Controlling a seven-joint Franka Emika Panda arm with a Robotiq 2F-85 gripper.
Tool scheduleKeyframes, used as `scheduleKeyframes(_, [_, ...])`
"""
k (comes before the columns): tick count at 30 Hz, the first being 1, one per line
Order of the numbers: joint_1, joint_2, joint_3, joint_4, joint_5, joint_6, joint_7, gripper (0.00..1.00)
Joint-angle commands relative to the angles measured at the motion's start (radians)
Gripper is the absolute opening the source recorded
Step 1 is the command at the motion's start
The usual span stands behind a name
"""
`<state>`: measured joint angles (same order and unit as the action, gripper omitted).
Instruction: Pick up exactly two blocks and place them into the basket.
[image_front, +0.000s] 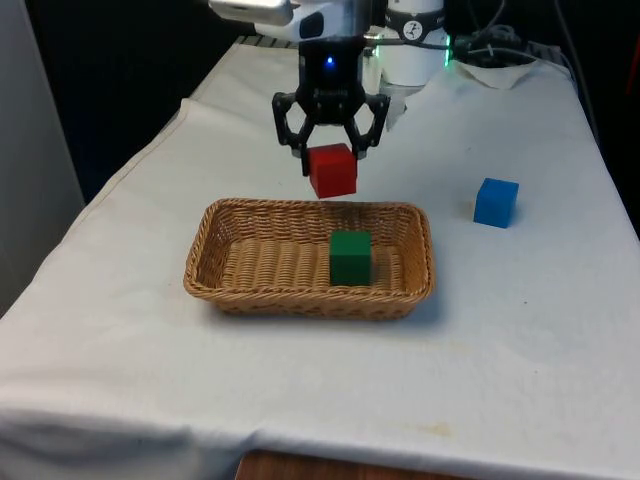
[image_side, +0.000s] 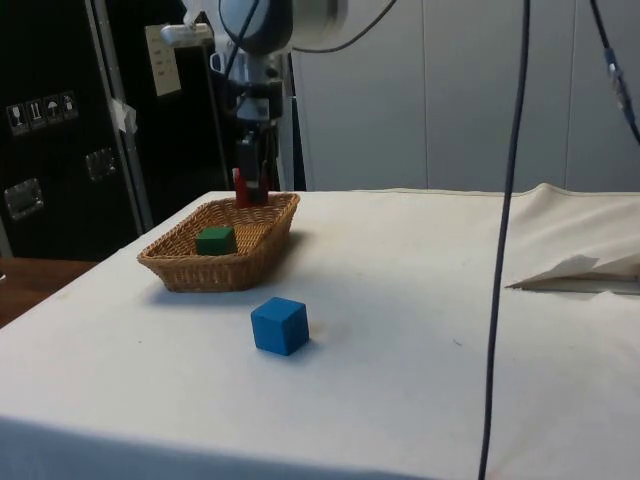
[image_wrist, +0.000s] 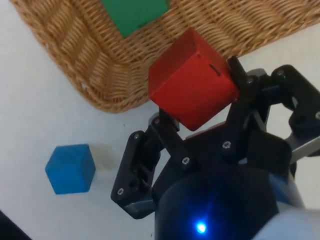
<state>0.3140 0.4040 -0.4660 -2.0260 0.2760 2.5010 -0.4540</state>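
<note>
My gripper (image_front: 331, 160) is shut on a red block (image_front: 333, 171) and holds it in the air just above the far rim of the wicker basket (image_front: 300, 300). In the wrist view the red block (image_wrist: 192, 80) sits tilted between the black fingers (image_wrist: 162, 127), over the basket's edge (image_wrist: 100, 75). A green block (image_front: 350, 257) lies inside the basket, towards the front view's right. From the side, the gripper (image_side: 252, 185) hangs over the basket's (image_side: 200, 270) far end with the green block (image_side: 215, 240) below it.
A blue block (image_front: 496, 202) rests on the white cloth to the front view's right of the basket, well apart from it. It is the nearest block in the side view (image_side: 279, 325). A crumpled fold of cloth (image_side: 580, 272) lies at the side view's right.
</note>
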Motion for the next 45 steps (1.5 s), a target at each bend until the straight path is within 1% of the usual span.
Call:
scheduleKeyframes(1, [-0.009,0.006,0.004,0.008,0.014,-0.005,-0.008,0.16])
scheduleKeyframes(2, [-0.009,0.012,0.002,0.011,0.017,-0.005,-0.007,0.16])
scheduleKeyframes(3, [-0.002,0.011,-0.004,0.009,0.007,-0.001,0.0,0.16])
scheduleKeyframes(4, [-0.011,0.017,0.001,0.015,0.021,-0.004,-0.007,0.16])
scheduleKeyframes(11, [-0.022,0.07,-0.007,0.058,0.05,-0.006,-0.011,0.16])
scheduleKeyframes(12, [-0.012,0.067,-0.017,0.051,0.039,-0.001,-0.001,0.16])
scheduleKeyframes(13, [-0.025,0.078,-0.008,0.066,0.054,-0.006,-0.012,0.16])
scheduleKeyframes(15, [-0.028,0.094,-0.01,0.082,0.061,-0.008,-0.015,0.16])
scheduleKeyframes(17, [-0.035,0.121,-0.013,0.109,0.074,-0.011,-0.02,0.16])
scheduleKeyframes(20, [-0.04,0.15,-0.017,0.137,0.091,-0.014,-0.027,0.16])
scheduleKeyframes(21, [-0.026,0.14,-0.027,0.122,0.078,-0.005,-0.017,0.16])
scheduleKeyframes(22, [-0.041,0.159,-0.019,0.146,0.097,-0.015,-0.03,0.16])
scheduleKeyframes(24, [-0.045,0.186,-0.028,0.173,0.11,-0.019,-0.037,0.16])
scheduleKeyframes(28, [-0.051,0.221,-0.038,0.203,0.129,-0.02,-0.046,0.16])
scheduleKeyframes(29, [-0.052,0.229,-0.04,0.21,0.134,-0.02,-0.048,0.16])
scheduleKeyframes(30, [-0.04,0.222,-0.049,0.199,0.126,-0.012,-0.04,0.16])
scheduleKeyframes(31, [-0.055,0.239,-0.04,0.216,0.142,-0.018,-0.052,0.16])
scheduleKeyframes(33, [-0.063,0.267,-0.043,0.234,0.163,-0.014,-0.061,0.16])
scheduleKeyframes(35, [-0.067,0.29,-0.045,0.247,0.184,-0.012,-0.072,0.16])
scheduleKeyframes(37, [-0.068,0.311,-0.049,0.26,0.205,-0.012,-0.083,0.16])
scheduleKeyframes(38, [-0.056,0.319,-0.064,0.26,0.213,-0.011,-0.084,0.16])
scheduleKeyframes(39, [-0.068,0.329,-0.054,0.272,0.228,-0.014,-0.093,0.16])
scheduleKeyframes(42, [-0.066,0.343,-0.064,0.282,0.251,-0.02,-0.106,0.16])
scheduleKeyframes(45, [-0.065,0.345,-0.071,0.285,0.26,-0.023,-0.112,0.16])
